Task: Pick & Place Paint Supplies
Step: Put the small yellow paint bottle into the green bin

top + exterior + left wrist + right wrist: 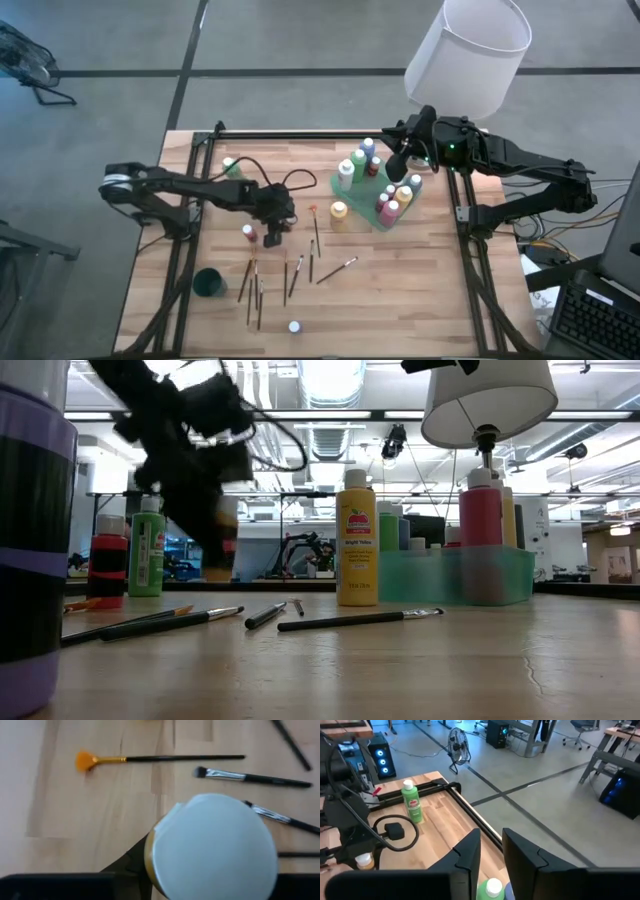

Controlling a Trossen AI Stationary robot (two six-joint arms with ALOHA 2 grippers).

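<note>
My left gripper [272, 228] is over the middle of the table, shut on an ochre paint bottle with a white cap [215, 845]. A red bottle [249, 234] stands just beside it. Several wooden-handled brushes [255, 285] lie flat on the table nearby, among them an orange fan brush [86, 761]. My right gripper [396, 166] hovers above the bottles standing in the translucent green tray [372, 208]. Its fingers [470, 855] are slightly apart and hold nothing. A yellow bottle [339, 211] stands beside the tray, and a green one [230, 166] near the far-left corner. My left gripper holds the ochre bottle by its body [150, 867] just under the cap, with a dark finger [125, 867] against its side. The cap hides the other finger. The gripper comes from above. The bottle [222, 550] hangs roughly upright, its base lifted clear of the table.
A dark green cup [209, 282] stands near the left edge and a white-capped bottle [294, 326] near the near edge. A white lampshade [467, 52] rises beyond the far-right corner. A cable [290, 182] loops off the left arm. Bare wood lies on the right near side.
</note>
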